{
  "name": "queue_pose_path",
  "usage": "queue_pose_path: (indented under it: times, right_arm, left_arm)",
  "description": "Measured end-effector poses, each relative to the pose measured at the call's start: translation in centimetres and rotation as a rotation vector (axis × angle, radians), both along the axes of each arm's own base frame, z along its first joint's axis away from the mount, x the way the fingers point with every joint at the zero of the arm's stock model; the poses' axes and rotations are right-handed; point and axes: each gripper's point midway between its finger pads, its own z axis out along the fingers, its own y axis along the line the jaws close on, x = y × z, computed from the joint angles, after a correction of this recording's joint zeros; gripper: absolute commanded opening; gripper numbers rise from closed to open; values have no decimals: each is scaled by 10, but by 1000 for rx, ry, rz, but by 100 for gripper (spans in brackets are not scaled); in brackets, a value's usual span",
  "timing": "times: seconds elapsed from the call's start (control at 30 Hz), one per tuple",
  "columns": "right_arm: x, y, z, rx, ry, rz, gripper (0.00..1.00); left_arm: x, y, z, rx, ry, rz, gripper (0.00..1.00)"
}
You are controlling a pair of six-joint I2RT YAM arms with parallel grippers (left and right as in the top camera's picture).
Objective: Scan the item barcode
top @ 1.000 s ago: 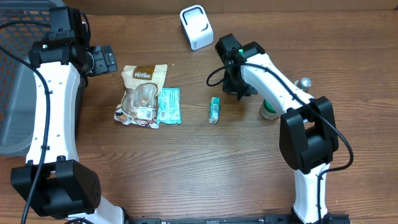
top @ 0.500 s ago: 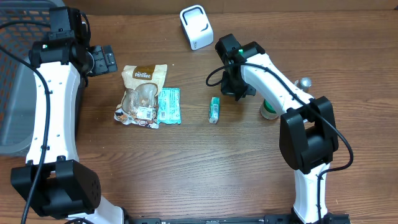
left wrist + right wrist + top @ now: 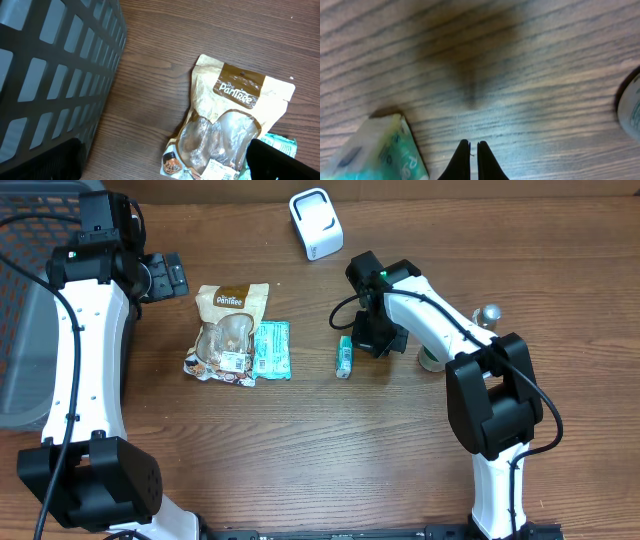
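Green pack (image 3: 344,357): standing on its narrow edge on the wooden table (image 3: 300,450), untouched.
Right gripper (image 3: 472,144): pointing down just beside the pack, at its 2 o'clock, fingers pressing together, gripping nothing.
White scanner (image 3: 315,223): standing at the pack's 12 o'clock, well apart.
Snack pouch (image 3: 230,330): lying at its 9 o'clock.
Left gripper (image 3: 165,277): hanging at the pouch's 10 o'clock, fingers spreading wide, empty.

Three packets are on the counter (image 3: 300,450): one brown snack pouch (image 3: 229,328), one teal packet (image 3: 271,349), one small green pack (image 3: 344,357) just beside the right pincer (image 3: 470,146). One green-topped tub (image 3: 431,361) sits near it; one white scanner (image 3: 316,224) and one basket (image 3: 20,330) farther off.
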Motion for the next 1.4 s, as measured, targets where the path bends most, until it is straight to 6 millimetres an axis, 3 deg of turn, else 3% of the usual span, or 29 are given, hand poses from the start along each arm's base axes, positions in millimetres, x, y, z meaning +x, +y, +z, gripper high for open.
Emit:
queue_pose_path:
  times: [0.13, 0.37, 0.7, 0.83, 0.87, 0.9, 1.1, 1.4]
  right_arm:
    - [-5, 4, 0, 24, 24, -3, 4]
    - [-16, 34, 4, 197, 90, 22, 4]
    - [-24, 56, 10, 331, 138, 31, 4]
    - [-23, 62, 12, 362, 139, 36, 25]
    - [-23, 62, 12, 367, 138, 36, 40]
    - [-22, 63, 13, 371, 137, 33, 46]
    - [-17, 66, 13, 385, 115, 44, 49]
    - [-6, 69, 13, 388, 61, 57, 42]
  left_arm:
    - [0, 0, 0, 0, 0, 0, 100]
    - [0, 0, 0, 0, 0, 0, 100]
    - [0, 0, 0, 0, 0, 0, 100]
    - [0, 0, 0, 0, 0, 0, 99]
    - [0, 0, 0, 0, 0, 0, 100]
    - [0, 0, 0, 0, 0, 0, 100]
    - [0, 0, 0, 0, 0, 0, 100]
    - [0, 0, 0, 0, 0, 0, 100]
